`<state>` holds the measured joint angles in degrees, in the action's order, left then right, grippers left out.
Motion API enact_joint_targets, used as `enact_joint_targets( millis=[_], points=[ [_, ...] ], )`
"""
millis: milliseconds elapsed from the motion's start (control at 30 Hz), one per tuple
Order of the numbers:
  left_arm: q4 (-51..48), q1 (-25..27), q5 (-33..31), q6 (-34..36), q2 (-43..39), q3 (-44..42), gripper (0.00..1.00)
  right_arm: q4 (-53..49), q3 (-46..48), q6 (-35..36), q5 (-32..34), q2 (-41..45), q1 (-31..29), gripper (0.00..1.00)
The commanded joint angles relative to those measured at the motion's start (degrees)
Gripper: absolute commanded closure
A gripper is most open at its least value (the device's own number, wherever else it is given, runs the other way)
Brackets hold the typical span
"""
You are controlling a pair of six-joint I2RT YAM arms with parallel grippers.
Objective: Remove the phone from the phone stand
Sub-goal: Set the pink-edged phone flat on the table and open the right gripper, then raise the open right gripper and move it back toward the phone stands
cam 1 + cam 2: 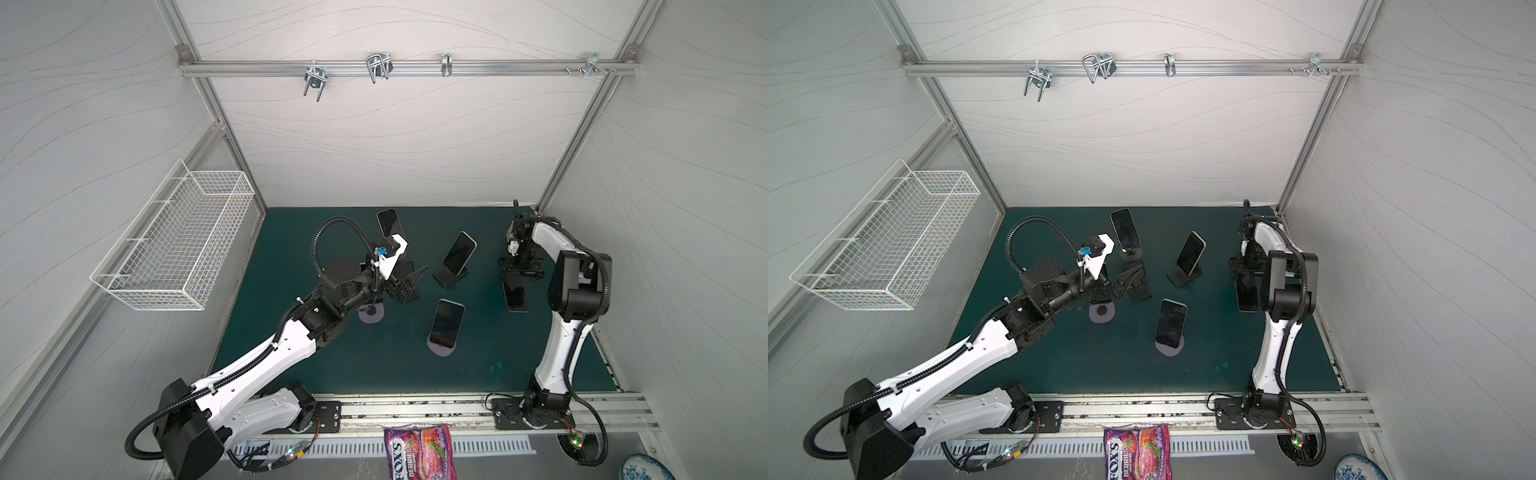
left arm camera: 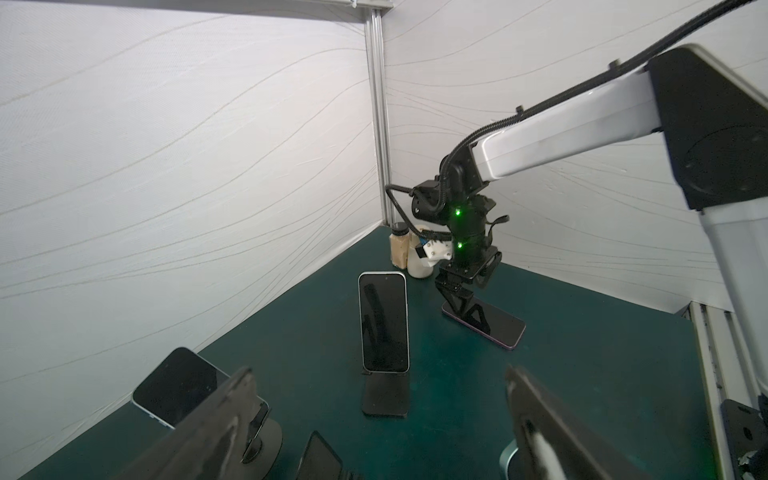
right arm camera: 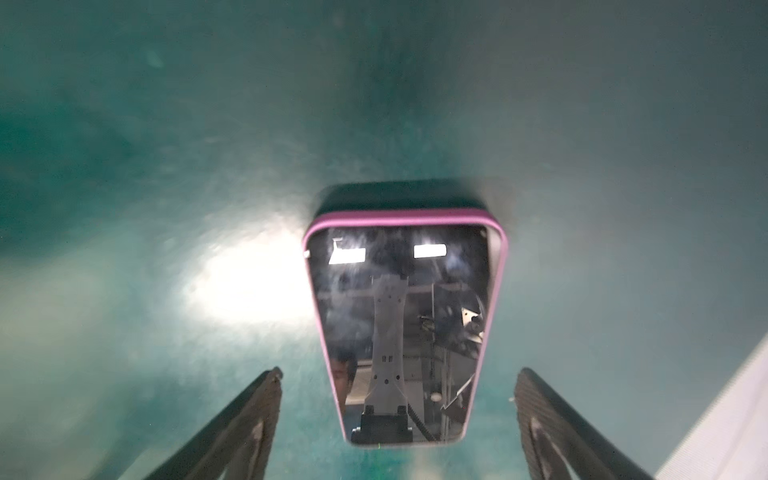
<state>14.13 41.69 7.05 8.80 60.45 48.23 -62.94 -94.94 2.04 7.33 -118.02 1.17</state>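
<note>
A pink-edged phone (image 3: 399,324) lies flat, screen up, on the green mat (image 3: 166,166). My right gripper (image 3: 400,374) stands open just over its near end, fingers (image 3: 249,415) clear on both sides. In both top views this phone (image 1: 515,297) (image 1: 1246,295) is at the right. Three more phones lean on stands: a back one (image 1: 390,222), a middle one (image 1: 459,252) on a black stand (image 1: 449,278), a front one (image 1: 446,323). A round grey stand (image 1: 371,313) is empty. My left gripper (image 1: 409,282) (image 2: 379,372) is open and holds nothing.
A white wire basket (image 1: 178,245) hangs on the left wall. Two bottles (image 2: 409,253) stand in the back right corner behind the right arm. A candy bag (image 1: 419,453) and a blue-patterned plate (image 1: 646,469) lie beyond the mat's front edge.
</note>
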Motion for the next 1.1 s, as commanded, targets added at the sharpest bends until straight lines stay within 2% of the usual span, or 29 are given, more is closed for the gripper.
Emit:
enact_joint_targets(
  millis=[0,367,633,900,1067],
  points=[
    [-1.2,0.3,-2.5,-1.4,-0.7,3.1,0.07,-2.0,-0.7,-1.2,0.7,3.6,-1.6,0.10],
    [-3.7,0.3,-6.8,-2.5,-1.8,4.5,0.08,-2.2,-3.9,-5.8,0.6,9.8,-2.1,0.11],
    [-4.5,0.4,-10.1,-3.1,-2.2,5.5,0.08,-3.6,-9.9,-6.9,0.1,13.3,-2.0,0.12],
    [-9.0,0.3,-16.7,-6.5,-1.7,8.2,0.11,-3.2,-13.5,-8.2,-3.9,18.3,-3.1,0.13],
    [-12.7,0.3,-17.6,-8.0,-2.5,9.7,0.11,-2.2,-13.6,-9.4,-7.6,23.0,-6.0,0.14]
  ],
)
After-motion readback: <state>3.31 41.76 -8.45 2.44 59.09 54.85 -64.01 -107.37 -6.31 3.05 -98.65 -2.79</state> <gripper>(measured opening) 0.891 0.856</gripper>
